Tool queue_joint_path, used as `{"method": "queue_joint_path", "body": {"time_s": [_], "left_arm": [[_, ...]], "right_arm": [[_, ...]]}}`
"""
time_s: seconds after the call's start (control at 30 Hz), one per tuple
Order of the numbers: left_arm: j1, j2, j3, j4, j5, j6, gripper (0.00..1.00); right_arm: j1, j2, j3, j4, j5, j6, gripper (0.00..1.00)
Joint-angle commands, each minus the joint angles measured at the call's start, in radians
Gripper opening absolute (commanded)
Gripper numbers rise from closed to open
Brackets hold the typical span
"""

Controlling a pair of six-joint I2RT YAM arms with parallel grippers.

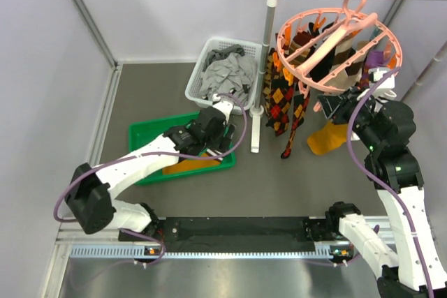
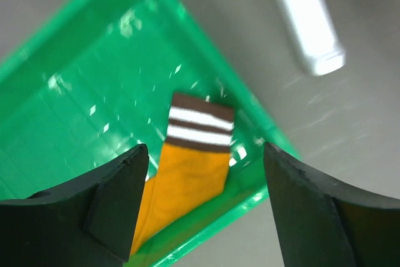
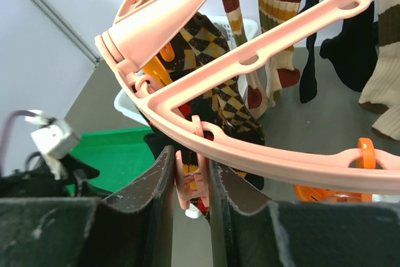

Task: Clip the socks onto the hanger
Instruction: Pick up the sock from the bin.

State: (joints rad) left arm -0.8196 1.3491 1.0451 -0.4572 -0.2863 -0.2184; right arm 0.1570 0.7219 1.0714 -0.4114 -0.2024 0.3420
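left gripper [image 2: 205,154] spread above orange cloth sock [image 2: 187,182], probably soft, light; grab its 12 o'clock end. right gripper [image 3: 190,161] pinches pink plastic clip [image 3: 186,187].

The grey table [image 1: 293,186] carries a green tray [image 1: 148,146], a white basket [image 1: 198,79] and the rail stand [image 1: 266,54].

Green plastic tray [image 1: 150,141] sits flat on the grey tabletop [image 1: 300,186], left of centre. Behind it is a white slatted plastic basket [image 1: 198,78] full of crumpled grey garments [image 1: 223,75]. A white metal rail stand [image 1: 267,47] is just right of the basket. Red-black-yellow argyle socks [image 1: 279,99] hang beside its post.
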Motion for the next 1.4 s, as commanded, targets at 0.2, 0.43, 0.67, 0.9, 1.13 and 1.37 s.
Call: {"method": "queue_joint_path", "body": {"time_s": [0.2, 0.43, 0.67, 0.9, 1.13, 1.37], "left_arm": [[0.089, 0.177, -0.03, -0.009, 0.056, -0.062, 0.63], [0.108, 0.326, 0.035, -0.055, 0.101, -0.048, 0.57], [0.119, 0.475, 0.073, -0.071, 0.131, -0.035, 0.45], [0.129, 0.547, 0.049, -0.057, 0.173, -0.032, 0.3], [0.148, 0.431, 0.027, -0.051, 0.147, -0.006, 0.0], [0.151, 0.236, 0.036, -0.04, 0.013, 0.05, 0.0]], "right_arm": [[0.006, -0.01, -0.001, 0.031, 0.006, -0.015, 0.0], [0.004, -0.012, 0.005, 0.029, 0.011, -0.018, 0.0], [0.006, -0.01, 0.013, 0.02, 0.018, -0.024, 0.0], [0.004, -0.003, 0.028, 0.01, 0.023, -0.031, 0.0], [0.006, 0.01, 0.03, 0.016, 0.018, -0.032, 0.0], [0.004, 0.016, 0.035, 0.017, 0.017, -0.034, 0.0]]}}
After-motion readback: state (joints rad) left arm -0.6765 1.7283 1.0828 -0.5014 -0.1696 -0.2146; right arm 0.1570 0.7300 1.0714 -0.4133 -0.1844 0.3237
